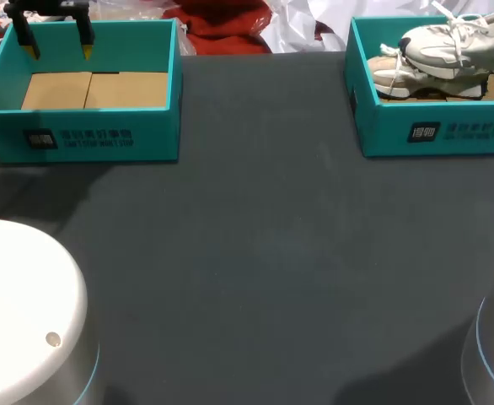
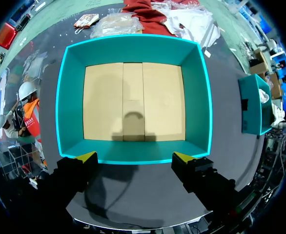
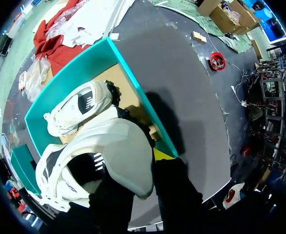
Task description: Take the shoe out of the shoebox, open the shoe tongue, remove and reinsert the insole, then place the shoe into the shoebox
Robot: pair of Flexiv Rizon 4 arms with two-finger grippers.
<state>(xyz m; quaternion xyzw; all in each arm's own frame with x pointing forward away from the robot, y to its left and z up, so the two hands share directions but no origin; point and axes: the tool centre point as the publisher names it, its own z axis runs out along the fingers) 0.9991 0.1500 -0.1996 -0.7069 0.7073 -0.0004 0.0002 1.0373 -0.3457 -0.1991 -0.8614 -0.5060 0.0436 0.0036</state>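
Observation:
A white shoe [image 3: 109, 161] [image 1: 453, 40] hangs over the right teal shoebox [image 1: 432, 131] [image 3: 70, 83], with my right gripper [image 3: 150, 161] shut on its heel end. One yellow fingertip [image 3: 162, 155] shows outside the shoe; the other is hidden by it. A second white shoe [image 3: 79, 112] [image 1: 407, 78] lies on the cardboard floor of that box. My left gripper [image 1: 59, 46] [image 2: 134, 157] stands open above the near wall of the left teal shoebox [image 1: 78, 139] [image 2: 133, 46], which holds nothing but its cardboard floor. The right gripper itself is outside the head view.
Dark tabletop [image 1: 255, 253] stretches between and in front of the two boxes. Red cloth [image 1: 226, 25] and white wrapping [image 1: 306, 21] lie behind them at the table's far edge. The arms' white bases [image 1: 24, 312] fill the near corners.

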